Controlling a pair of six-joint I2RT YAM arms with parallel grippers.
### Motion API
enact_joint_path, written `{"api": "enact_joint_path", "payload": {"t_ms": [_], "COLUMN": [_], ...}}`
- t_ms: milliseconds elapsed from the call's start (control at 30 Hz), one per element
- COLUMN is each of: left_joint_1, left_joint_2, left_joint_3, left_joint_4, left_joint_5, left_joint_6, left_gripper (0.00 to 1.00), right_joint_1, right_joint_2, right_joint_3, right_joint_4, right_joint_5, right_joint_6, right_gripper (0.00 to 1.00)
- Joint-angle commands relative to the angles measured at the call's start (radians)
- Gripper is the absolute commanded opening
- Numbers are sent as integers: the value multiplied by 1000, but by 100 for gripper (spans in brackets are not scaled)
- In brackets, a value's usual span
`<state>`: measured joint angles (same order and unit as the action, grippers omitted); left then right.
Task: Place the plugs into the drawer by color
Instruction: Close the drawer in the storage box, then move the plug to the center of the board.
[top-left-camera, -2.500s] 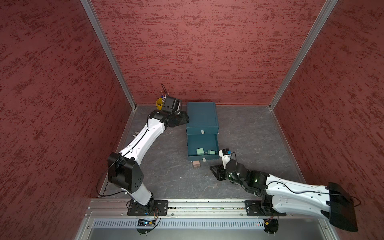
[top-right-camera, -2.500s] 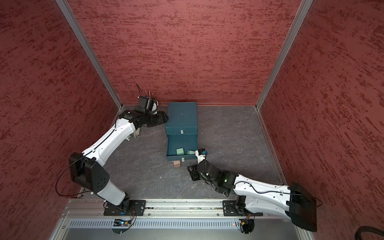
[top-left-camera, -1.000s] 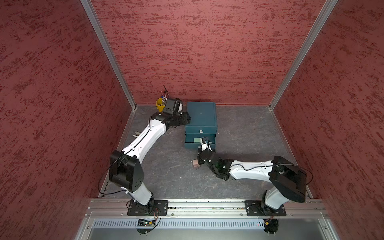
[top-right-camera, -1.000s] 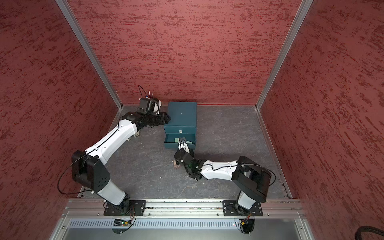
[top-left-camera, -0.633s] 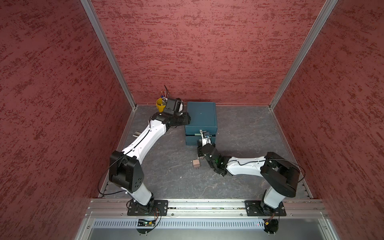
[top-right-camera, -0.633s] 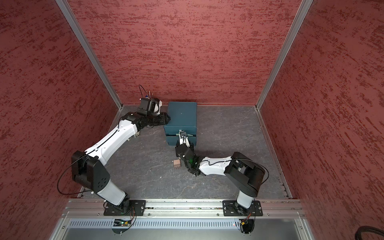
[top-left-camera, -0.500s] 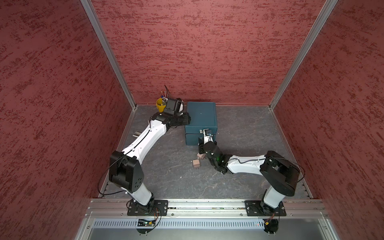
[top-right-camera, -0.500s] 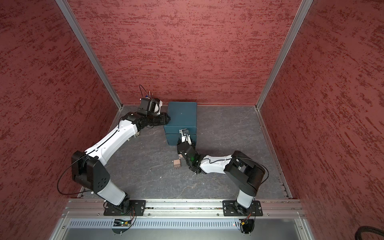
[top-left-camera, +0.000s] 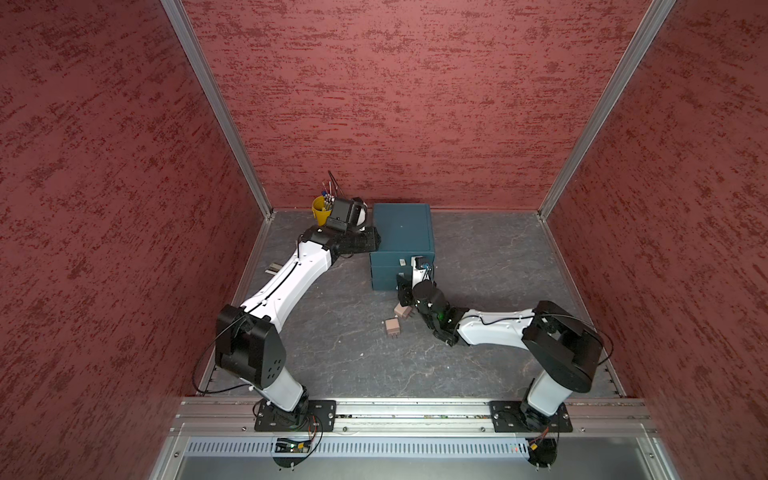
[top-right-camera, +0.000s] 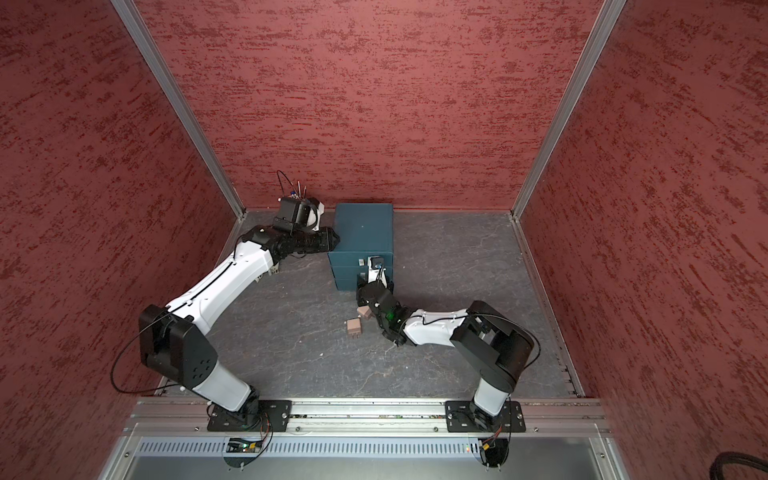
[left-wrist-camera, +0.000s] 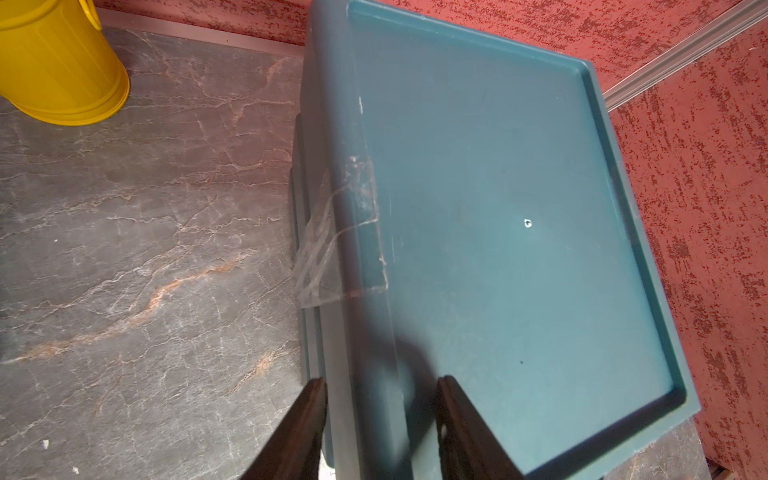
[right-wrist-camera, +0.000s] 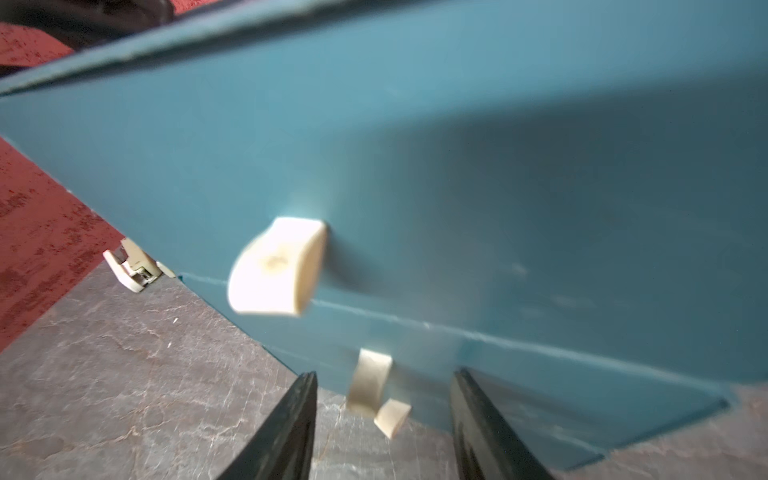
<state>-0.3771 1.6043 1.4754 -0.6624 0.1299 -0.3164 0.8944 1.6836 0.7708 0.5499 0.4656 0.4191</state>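
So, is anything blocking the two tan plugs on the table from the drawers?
Yes. The drawer fronts are shut, so the tan plugs in front of the unit have no way in; the open right gripper straddles the lower handle.

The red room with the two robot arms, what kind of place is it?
Probably a robot test booth, not a home: two white arms bolted to a metal rail, red walls boxing in a small grey floor, and a teal drawer box.
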Motion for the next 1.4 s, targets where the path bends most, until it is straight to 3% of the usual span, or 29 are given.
{"api": "enact_joint_path", "payload": {"t_ms": [0, 167, 267, 567, 767, 1367], "left_joint_1": [-6, -3, -2, -3, -3, 0], "left_joint_2": [-3, -4, -5, 0, 1, -5], "left_joint_3": [-26, -29, -33, -35, -28, -39], "left_joint_4": [-82, -75, -68, -63, -68, -65], "left_joint_5": [-9, -8, -4, 7, 9, 6], "left_joint_6": [16, 4, -4, -20, -20, -18], "left_gripper": [46, 46, 46, 47, 47, 47], "right_joint_1": [-8, -5, -3, -2, 57, 227], "right_joint_2": [-67, -146, -160, 31, 159, 391], "right_joint_3": [-100, -256, -346, -344, -269, 40], "right_joint_4": [36, 4, 1, 139, 176, 112], "right_joint_5": [-82, -127, -91, -147, -163, -239], "right_joint_6": [113, 273, 392, 462, 429, 420], "right_gripper": [53, 48, 45, 40, 36, 36]}}
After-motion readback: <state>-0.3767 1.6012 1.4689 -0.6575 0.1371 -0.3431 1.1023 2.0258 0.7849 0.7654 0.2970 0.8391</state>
